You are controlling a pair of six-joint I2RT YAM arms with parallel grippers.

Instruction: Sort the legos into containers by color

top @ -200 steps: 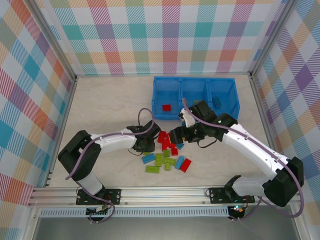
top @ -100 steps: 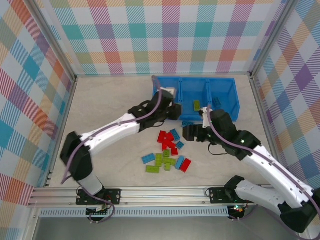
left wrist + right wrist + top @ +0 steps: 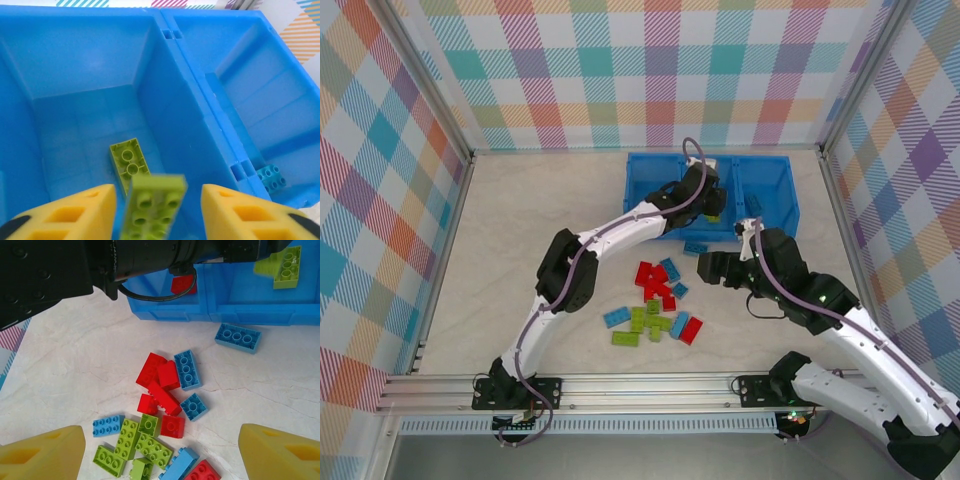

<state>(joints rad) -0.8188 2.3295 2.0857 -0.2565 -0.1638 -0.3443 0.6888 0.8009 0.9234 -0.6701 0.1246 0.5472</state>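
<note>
My left end effector (image 3: 158,192) hangs over the middle compartment of the blue tray (image 3: 170,75). Its fingers are parted, and a green brick (image 3: 152,207) sits loose between them with a gap on each side. A second green brick (image 3: 129,161) lies on that compartment's bottom. My right end effector (image 3: 160,440) is spread wide and empty above the pile of bricks (image 3: 160,410) on the pale marbled bench (image 3: 520,220). Plaid walls (image 3: 620,70) close it in. A second ago both arms were down at the pile.

legos (image 3: 162,399): glossy plastic | tray (image 3: 172,75): smooth plastic | table (image 3: 75,365): matt, marbled
</note>
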